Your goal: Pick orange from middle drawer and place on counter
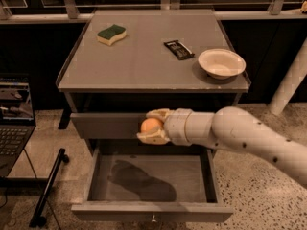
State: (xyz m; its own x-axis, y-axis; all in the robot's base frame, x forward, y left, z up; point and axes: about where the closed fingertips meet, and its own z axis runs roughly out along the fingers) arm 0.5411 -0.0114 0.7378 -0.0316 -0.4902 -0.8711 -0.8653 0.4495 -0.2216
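Observation:
My gripper [149,125] is shut on the orange [150,124], a small round orange fruit held between the cream fingers. It hangs in front of the upper drawer front, above the open middle drawer [152,210], whose grey floor shows only a shadow. The counter [144,56] is the flat grey top of the cabinet, higher up and behind the gripper. My white arm reaches in from the right.
On the counter lie a yellow-and-green sponge [111,34] at the back left, a dark wrapped bar [179,49] in the middle and a white bowl [221,63] at the right. A laptop [13,123] stands at the left, a white post [289,80] at the right.

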